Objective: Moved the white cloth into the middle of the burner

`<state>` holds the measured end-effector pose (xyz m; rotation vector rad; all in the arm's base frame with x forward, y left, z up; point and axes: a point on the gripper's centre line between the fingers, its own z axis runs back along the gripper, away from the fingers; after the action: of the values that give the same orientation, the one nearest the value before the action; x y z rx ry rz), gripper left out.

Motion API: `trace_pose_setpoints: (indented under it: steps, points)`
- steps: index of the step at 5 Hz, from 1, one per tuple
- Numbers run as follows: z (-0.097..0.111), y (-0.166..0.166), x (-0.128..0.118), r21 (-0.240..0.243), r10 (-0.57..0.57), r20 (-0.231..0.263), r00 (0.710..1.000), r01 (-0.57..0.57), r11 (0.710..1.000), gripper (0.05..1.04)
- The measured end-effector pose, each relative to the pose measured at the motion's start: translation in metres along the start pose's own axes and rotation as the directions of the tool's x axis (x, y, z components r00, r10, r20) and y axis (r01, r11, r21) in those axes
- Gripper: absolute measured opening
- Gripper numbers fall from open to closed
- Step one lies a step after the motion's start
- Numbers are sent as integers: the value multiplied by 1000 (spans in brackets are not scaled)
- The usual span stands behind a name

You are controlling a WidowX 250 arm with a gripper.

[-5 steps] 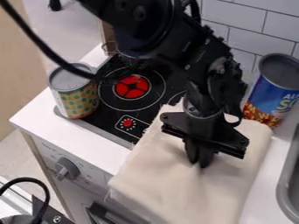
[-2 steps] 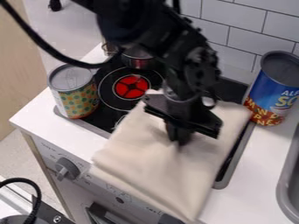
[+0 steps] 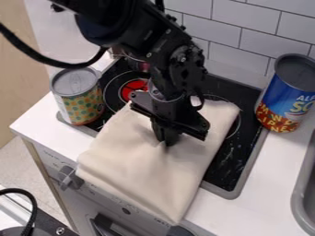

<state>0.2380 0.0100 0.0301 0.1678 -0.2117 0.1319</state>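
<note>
Counts: 1 white cloth (image 3: 144,168), 1 gripper (image 3: 166,138), 2 cans, 1 cooktop (image 3: 237,150), 1 sink (image 3: 298,198) (partly in view, R edge). The cans stand upright, 1 per side: patterned can w/ green & orange dots (image 3: 80,101) at L, blue can w/ red-yellow lower band (image 3: 286,99) at R. Burners showing, at least in part: 2, i.e. 1 lit red (image 3: 130,87) at L, 1 dark w/ a thin pale ring (image 3: 237,129) at R. Control knobs: 2 visible on the front panel, 1 grey (image 3: 69,177), 1 dark (image 3: 179,231) near the bottom edge. Black cables: 2, 1 crossing upper L (image 3: 52,61), 1 curving at lower L (image 3: 32,203). Behind the arm, 1 grey metal pot (image 3: 140,66), mostly hidden.

Cloth: off-white/cream, plain, approx. rectangular, looks thick or folded. Lies at a slant, mostly flat w/ soft creases; fabric bunches up slightly at the fingertips. Its far part covers the mid. of the cooktop, incl. some of the R ring, & its upper L edge comes close to the red burner; near part runs over the white counter (image 3: 46,120) & past its front edge, above the panel. Not centred on either burner.

Gripper is over the far half of the cloth, pointing down, fingers close tog., clamped on a pinch of fabric.
</note>
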Motion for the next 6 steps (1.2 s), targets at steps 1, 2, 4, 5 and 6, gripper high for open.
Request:
trace_pose_setpoints:
  steps: [1,2,4,5,6]
  points:
    - [-1,0,3,-2,5,-19,1000,-5,1000,55]
    - [-3,0,10,10,47,-27,999,-46,999,55]
    - [-7,4,32,41,-13,27,1000,12,999,55]
    - [-7,1,40,27,-55,42,998,54,998,54]
    - [-5,-9,43,-31,-51,27,998,52,998,54]
